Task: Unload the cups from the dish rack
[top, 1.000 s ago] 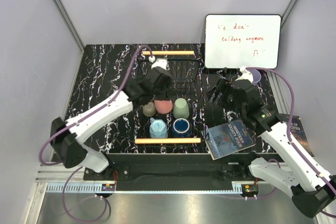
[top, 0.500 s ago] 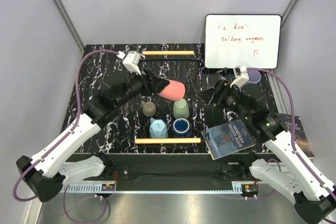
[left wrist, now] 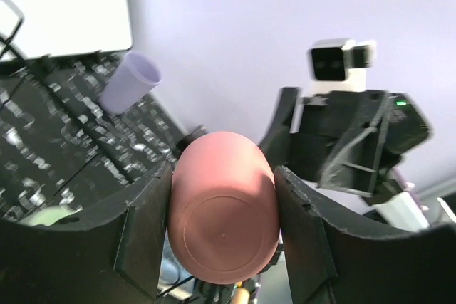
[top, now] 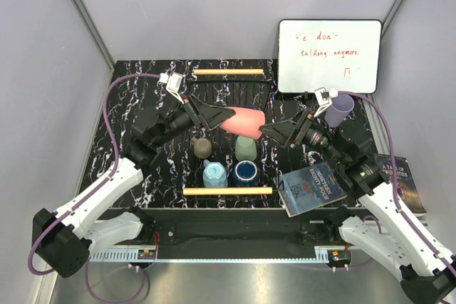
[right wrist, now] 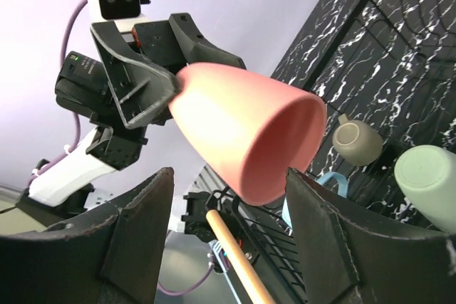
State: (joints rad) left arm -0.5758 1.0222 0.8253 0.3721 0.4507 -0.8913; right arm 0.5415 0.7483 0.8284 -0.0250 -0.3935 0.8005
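Above the rack, top view: pink cup (top: pixel 241 121) lies on its side in mid-air over the dish rack (top: pixel 228 191). The left end effector (top: pixel 219 116) is clamped on its base end, and the right end effector (top: pixel 267 129) is spread wide at its mouth end.
Rack load, top view: beige mug (top: pixel 203 148), pale green tumbler (top: pixel 246 148), light blue mug (top: pixel 214 174) and navy mug (top: pixel 246 171) sit inside. The lavender tumbler (top: pixel 340 110) stands on the desk (top: pixel 135 105) at far right, beside the whiteboard (top: pixel 329 55).
Left wrist view: both fingers (left wrist: pixel 142 233) press the cup's sides near its base, with the other arm's parted fingers just beyond it.
Right wrist view: the cup's rim sits between the parted fingers (right wrist: pixel 132 240); no contact is visible.
Risk: this looks like a handover. If the left lets go before the right closes, the cup would likely drop onto the mugs below. The smooth tapered wall could also squirt out of a pinch, and the two arms' fingers are near enough to clash.
Surface: black desk with white veining. A book (top: pixel 312 187) lies just right of the rack.
Room: pale grey-lilac wall panels with metal posts.
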